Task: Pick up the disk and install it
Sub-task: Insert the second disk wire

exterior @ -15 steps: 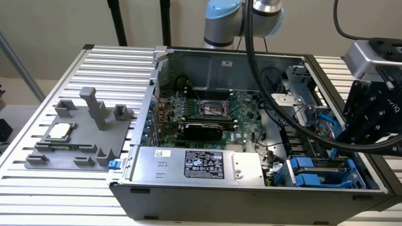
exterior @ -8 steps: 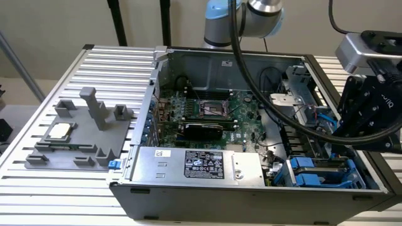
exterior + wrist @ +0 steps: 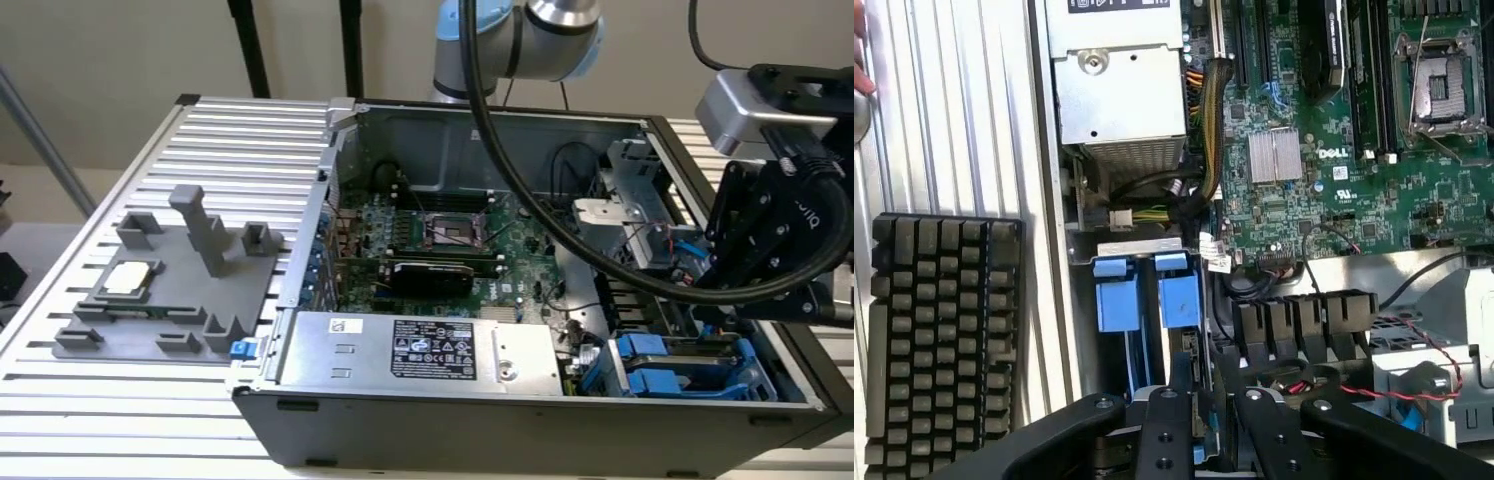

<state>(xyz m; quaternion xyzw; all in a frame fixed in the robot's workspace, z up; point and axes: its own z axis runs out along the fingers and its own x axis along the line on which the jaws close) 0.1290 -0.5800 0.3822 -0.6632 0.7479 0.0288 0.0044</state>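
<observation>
The disk (image 3: 1183,372) stands on edge in the drive bay at the case's front corner, at the exterior view's right. The blue tab of its carrier (image 3: 1179,292) faces the power supply. In the exterior view that blue carrier (image 3: 643,345) is the farther of two. My gripper (image 3: 1206,418) is down over the bay, and its black fingers (image 3: 1162,432) sit close on either side of the disk's near end, open. In the exterior view my gripper (image 3: 731,312) hangs just above the bay, with its fingertips hidden by the case frame.
A second blue carrier (image 3: 1118,296) fills the neighbouring slot. The silver power supply (image 3: 414,350) lies beside the bay, and the motherboard (image 3: 441,240) is behind it. A grey fixture (image 3: 174,290) holding a processor chip (image 3: 127,278) sits outside the case. A black keyboard lies on the slatted table.
</observation>
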